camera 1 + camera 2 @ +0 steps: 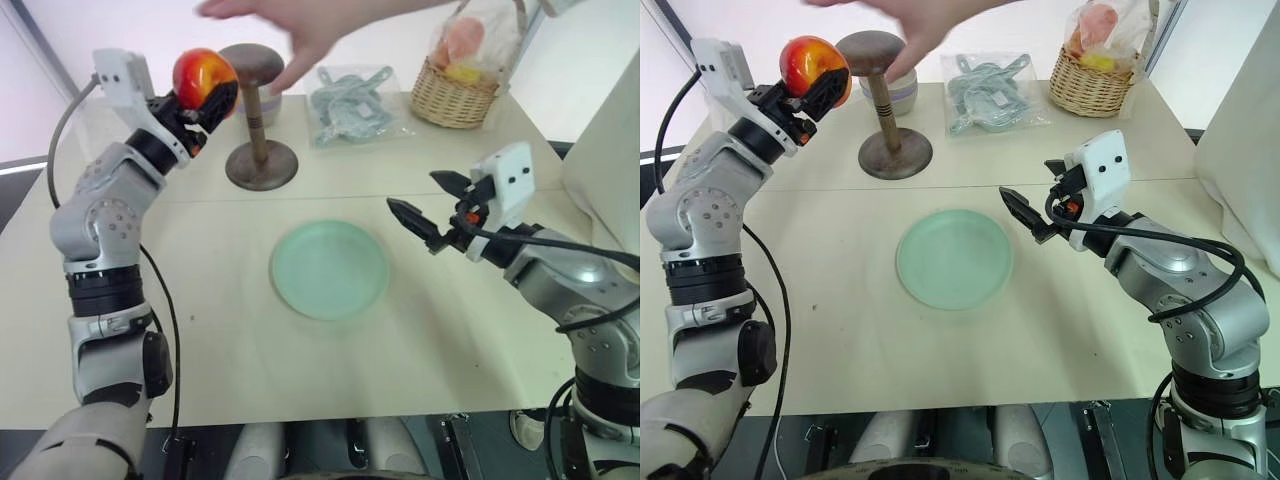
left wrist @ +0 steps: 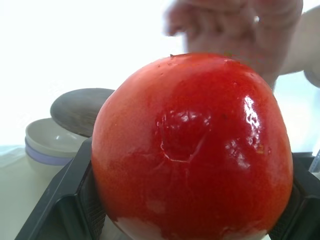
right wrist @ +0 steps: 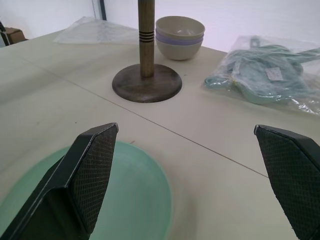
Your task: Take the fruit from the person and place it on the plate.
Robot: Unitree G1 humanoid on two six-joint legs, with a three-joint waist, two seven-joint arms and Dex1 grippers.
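Left gripper point(image 1: 205, 107) up high, jaws squeezed on the fruit point(image 1: 202, 78). Right gripper point(image 1: 428, 212) beside the plate point(image 1: 329, 270), jaws wide open, holding nothing.

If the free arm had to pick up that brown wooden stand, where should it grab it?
Best around the slim upright post of the wooden stand, coming in level from the side that faces the right gripper, whose jaws stand open. The post is narrow and vertical, so two fingers can close across it; the round base and the domed top look too wide to grip.
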